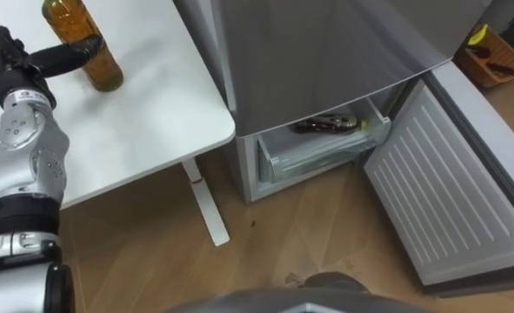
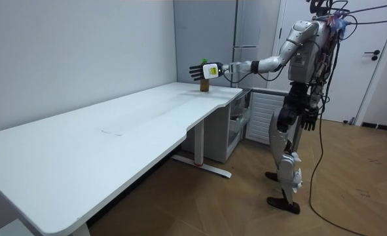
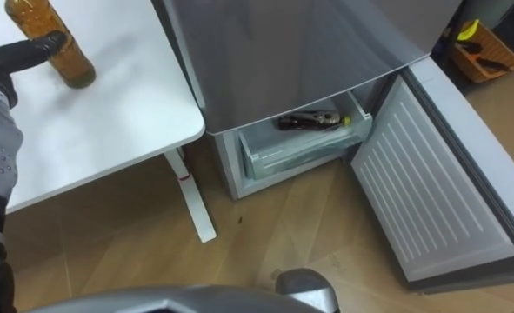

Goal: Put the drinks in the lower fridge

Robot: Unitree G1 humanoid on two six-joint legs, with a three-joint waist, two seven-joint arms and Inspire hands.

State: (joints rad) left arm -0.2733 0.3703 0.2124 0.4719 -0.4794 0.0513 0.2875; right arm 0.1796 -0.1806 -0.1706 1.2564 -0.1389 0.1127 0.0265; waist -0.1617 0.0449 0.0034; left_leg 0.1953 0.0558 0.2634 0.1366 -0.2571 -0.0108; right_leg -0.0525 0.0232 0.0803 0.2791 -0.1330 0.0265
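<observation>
Robot stands at the far end of the white tabletop (image 1: 152,113), right beside the grey fridge (image 1: 326,52). In the room view its left arm is stretched out level over the tabletop corner.

Left robot hand (image 1: 17,63): open. Fingers are straight and splayed, pointing up and away. The thumb (image 1: 70,52) is extended sideways and lies across the front of the amber drink bottle (image 1: 105,69), in contact with it. Nothing is curled round the bottle.

Amber drink bottle: upright on the tabletop near the corner closest to the fridge. It holds golden-brown liquid, and its top is cut off by the upper edge of the eye views.

Right robot hand (image 2: 309,121): hangs low at the robot's side in the room view. It is open.

Fridge: upper door shut. The lower fridge door (image 1: 448,191) is swung wide open toward the robot's right, showing its ribbed white inner face. Inside the lower compartment is a translucent drawer (image 1: 317,155). A dark drink bottle (image 1: 328,124) lies on its side along the back of it, cap end toward the door side.

Beyond the fridge, on the wood floor at the far right, sits an orange basket (image 1: 500,63) with a yellow item in it.
</observation>
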